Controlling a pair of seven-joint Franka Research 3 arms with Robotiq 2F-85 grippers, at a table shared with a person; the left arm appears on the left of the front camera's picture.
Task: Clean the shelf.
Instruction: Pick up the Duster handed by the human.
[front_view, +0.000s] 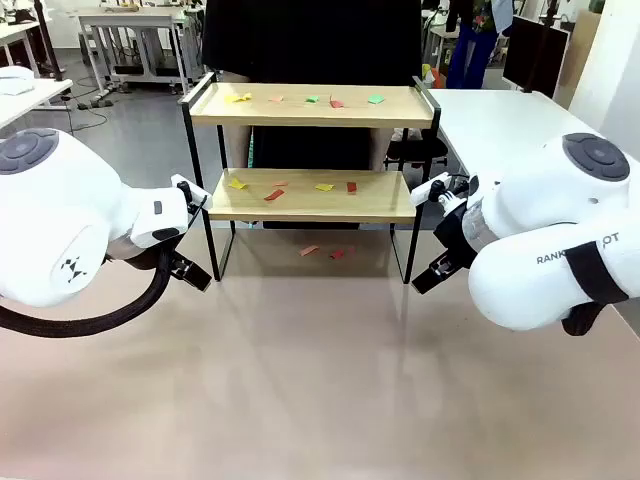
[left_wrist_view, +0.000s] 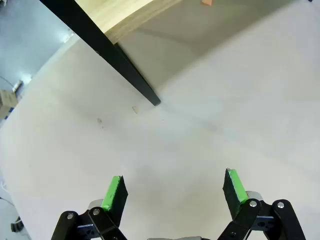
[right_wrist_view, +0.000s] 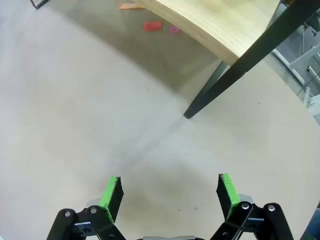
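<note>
The shelf (front_view: 312, 118) stands at the far middle of the table, a black frame with two light wooden boards. Several small coloured paper scraps lie on its top board (front_view: 300, 105), on its lower board (front_view: 300, 200) and on the table beneath (front_view: 322, 251). My left gripper (front_view: 190, 271) hangs open near the shelf's front left leg (left_wrist_view: 131, 75), and the left wrist view shows its green pads (left_wrist_view: 116, 192) apart over bare table. My right gripper (front_view: 433, 275) is open by the front right leg (right_wrist_view: 215, 90), holding nothing. Red and orange scraps (right_wrist_view: 152, 26) lie under the board (right_wrist_view: 225, 25).
A person in dark clothes (front_view: 310, 40) stands right behind the shelf. A white desk (front_view: 500, 125) with a black monitor (front_view: 535, 55) adjoins at the back right. The beige tabletop (front_view: 320, 380) in front of the shelf is open room.
</note>
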